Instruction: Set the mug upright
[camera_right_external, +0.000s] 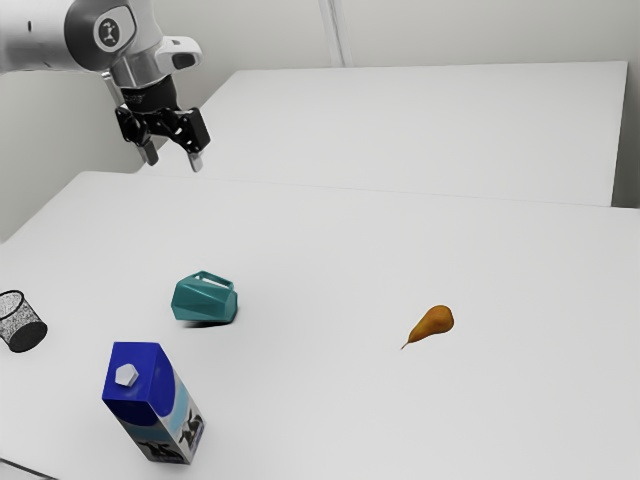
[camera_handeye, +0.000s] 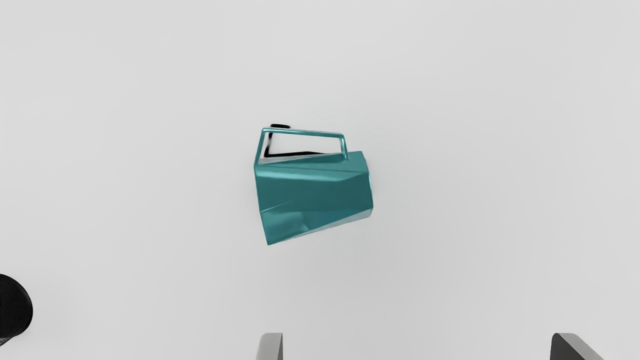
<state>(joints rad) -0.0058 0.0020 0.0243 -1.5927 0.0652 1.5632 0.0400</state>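
"where's the teal mug (camera_right_external: 205, 302)?"

"lying on its side on the white table (camera_right_external: 330, 410), near the milk carton (camera_right_external: 152, 402)."

"and the gripper (camera_right_external: 173, 162)?"

"up above the table, fingers spread wide, holding nothing."

The mug (camera_right_external: 205, 300) is teal; near it, the carton (camera_right_external: 150, 385) is blue, pale blue and white, dark-patched; farther from it, the pear (camera_right_external: 433, 322) is orange-brown, the cup (camera_right_external: 27, 335) black-speckled.
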